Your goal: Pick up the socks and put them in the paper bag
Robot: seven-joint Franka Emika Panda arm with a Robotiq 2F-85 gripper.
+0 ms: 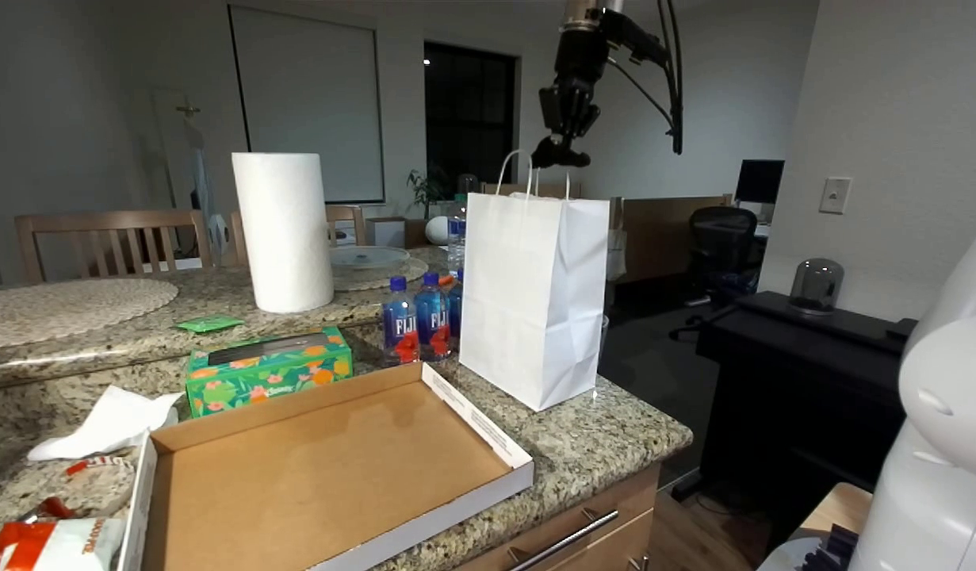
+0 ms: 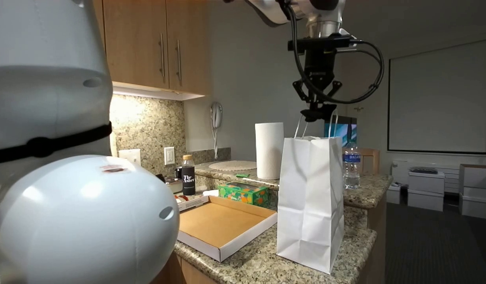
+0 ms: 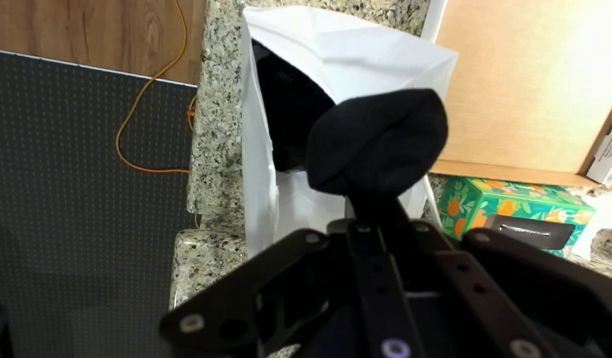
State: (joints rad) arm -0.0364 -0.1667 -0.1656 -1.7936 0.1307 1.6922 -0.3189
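Currently the gripper (image 2: 314, 105) pinches a black sock (image 3: 378, 141) tight above the paper bag (image 1: 505, 293); letting go off-centre could hang it on a handle (image 1: 516, 151).

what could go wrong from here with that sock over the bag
Snagging: the handles of the paper bag stand up close to the black sock and the gripper, so lowering or pulling away might catch one.

Missing: the sock is held above the bag, not yet inside, so letting go now might leave it draped over the side.

Tipping: the bag stands near the edge of the counter, so a tug could perhaps topple it.
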